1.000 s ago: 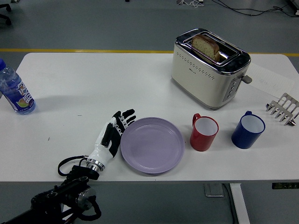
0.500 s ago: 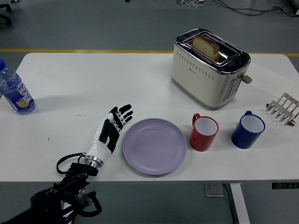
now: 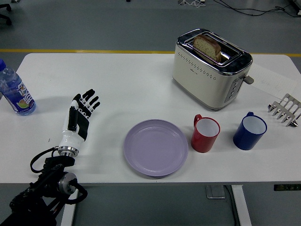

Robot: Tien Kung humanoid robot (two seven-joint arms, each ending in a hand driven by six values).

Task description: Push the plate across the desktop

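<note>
Blue-capped, the water bottle (image 3: 15,92) stands well to the left of my left hand (image 3: 81,115), which hangs over the table (image 3: 117,80) with fingers spread, holding nothing. Right of the hand, well apart from it, I see the lilac plate (image 3: 155,147) near the table's front edge. Just beyond the plate's right rim sits the red mug (image 3: 205,133), then the blue mug (image 3: 249,131); the toaster (image 3: 210,68) stands farther back. My worry: any further rightward shove drives the plate into the red mug and tips it.
</note>
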